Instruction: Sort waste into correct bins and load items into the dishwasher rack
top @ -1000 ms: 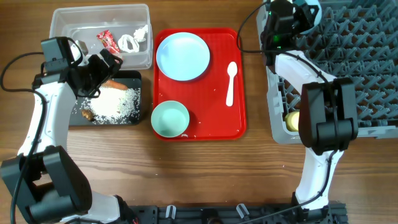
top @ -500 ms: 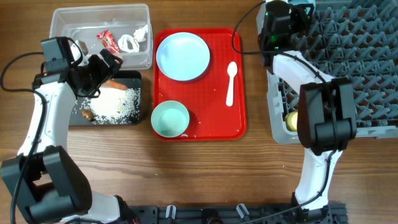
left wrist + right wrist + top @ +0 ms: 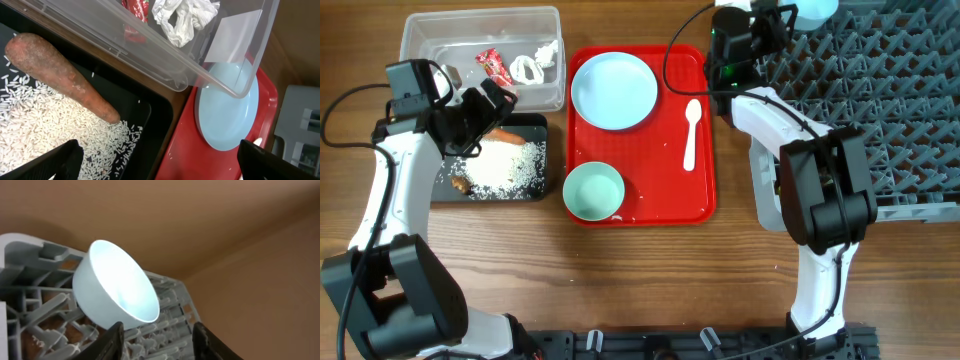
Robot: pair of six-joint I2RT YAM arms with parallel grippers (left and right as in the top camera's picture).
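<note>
Wooden table [image 3: 650,270]; left gripper [image 3: 160,150] and right gripper [image 3: 160,335] gape empty; we judge light blue plate [image 3: 613,91] stiff, slick, best gripped by rim

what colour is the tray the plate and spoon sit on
The tray is plain red, clearest in the overhead view.

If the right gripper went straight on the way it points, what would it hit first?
Most likely the light blue bowl tilted in the rack, just ahead of the open right gripper, though depth is unclear.
</note>
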